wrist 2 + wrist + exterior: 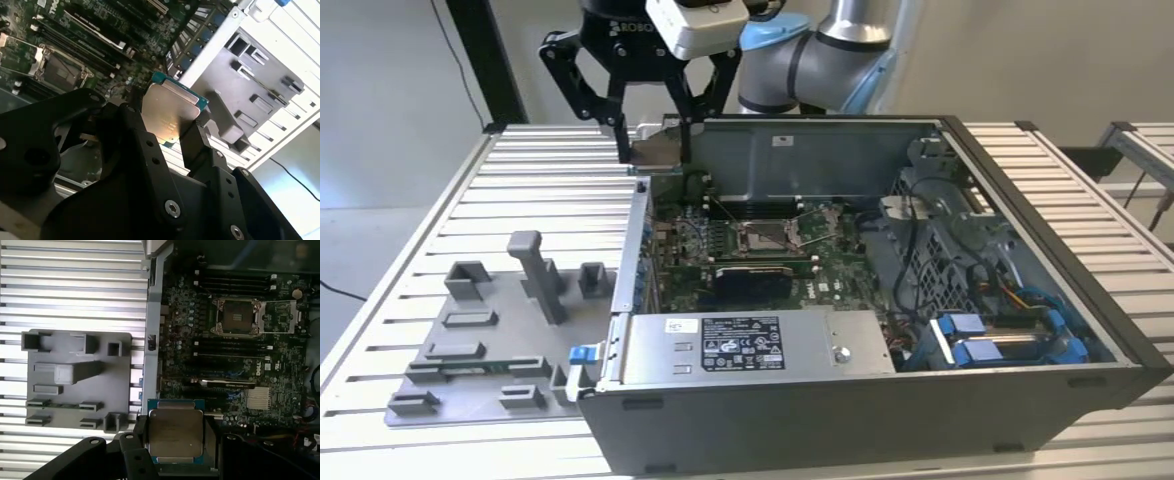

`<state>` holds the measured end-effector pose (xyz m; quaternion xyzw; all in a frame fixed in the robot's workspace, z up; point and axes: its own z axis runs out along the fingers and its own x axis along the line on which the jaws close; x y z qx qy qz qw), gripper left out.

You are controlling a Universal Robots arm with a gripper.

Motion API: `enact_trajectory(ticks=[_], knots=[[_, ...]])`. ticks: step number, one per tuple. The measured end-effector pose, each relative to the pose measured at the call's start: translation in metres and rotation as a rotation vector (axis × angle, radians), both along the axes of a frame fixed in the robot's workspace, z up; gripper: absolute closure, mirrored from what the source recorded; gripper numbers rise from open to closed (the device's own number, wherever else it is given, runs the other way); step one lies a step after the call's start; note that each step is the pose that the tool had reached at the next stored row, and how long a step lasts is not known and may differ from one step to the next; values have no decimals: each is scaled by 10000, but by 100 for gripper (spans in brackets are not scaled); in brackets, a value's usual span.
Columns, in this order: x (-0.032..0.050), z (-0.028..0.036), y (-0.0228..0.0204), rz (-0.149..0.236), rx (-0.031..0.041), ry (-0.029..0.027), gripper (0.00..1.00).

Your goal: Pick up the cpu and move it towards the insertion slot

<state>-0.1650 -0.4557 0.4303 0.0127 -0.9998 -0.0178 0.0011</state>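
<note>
A ribbed metal tabletop (480,190) stands before a plain pale wall (1041,50), with grey floor (354,250) beside it

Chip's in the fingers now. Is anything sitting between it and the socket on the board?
Nothing visible blocks it. The cpu is clamped in the gripper above the open case's edge, and the insertion slot lies uncovered on the motherboard, its dark centre exposed.

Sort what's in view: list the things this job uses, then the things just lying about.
In use:
cpu, held in the gripper
insertion slot

Lying about:
grey tray on the slatted table
power supply
blue cable clips
</note>
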Motion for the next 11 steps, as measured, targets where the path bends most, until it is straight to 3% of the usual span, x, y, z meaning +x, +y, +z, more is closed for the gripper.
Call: enact_trajectory(ticks=[11], knots=[[417,0,0,1,-1,7,100]])
